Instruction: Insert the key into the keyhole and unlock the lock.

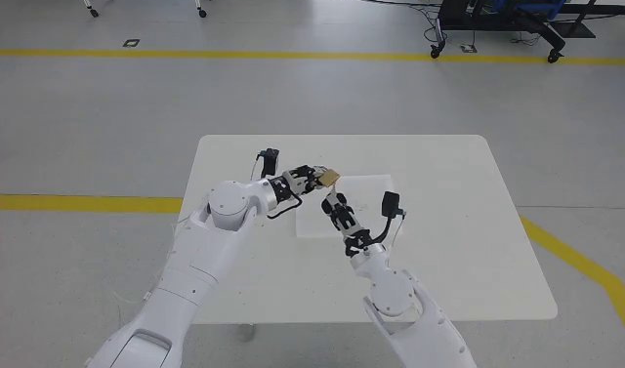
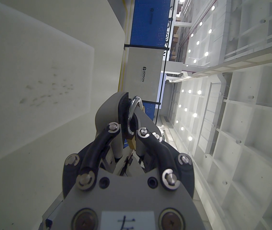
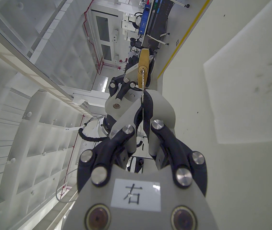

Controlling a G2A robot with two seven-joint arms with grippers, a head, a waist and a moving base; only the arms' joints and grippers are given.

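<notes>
Black-padded fingers [image 2: 124, 104] of the left gripper [image 2: 131, 108] are pressed together on the silver shackle [image 2: 133, 105] of the lock [image 1: 329, 178], pinching the loop between the pads. The brass body hangs out of the grip, clear of the surface.

Fingers [image 3: 161, 107] of the right gripper [image 3: 142, 98] are closed on the key [image 3: 142, 111], which shows edge-on as a thin metal strip between the pads. Its blade projects toward the lock's narrow brass face. The keyhole [image 3: 142, 70] sits in a round cylinder on that face. The key's tip lies at the keyhole, past the near edge of the face; whether it touches the brass cannot be told. The key is not seated in the keyhole.

In the top view the right gripper stands just beside the lock on the robot's side, with the left gripper on the lock's other flank, the two close together.

Below the lock lies a white sheet [image 1: 366, 194], marked with faint dark specks. It rests on the white table [image 1: 459, 270], which extends well beyond the lock on all sides. Neither lock nor key touches sheet or table.
</notes>
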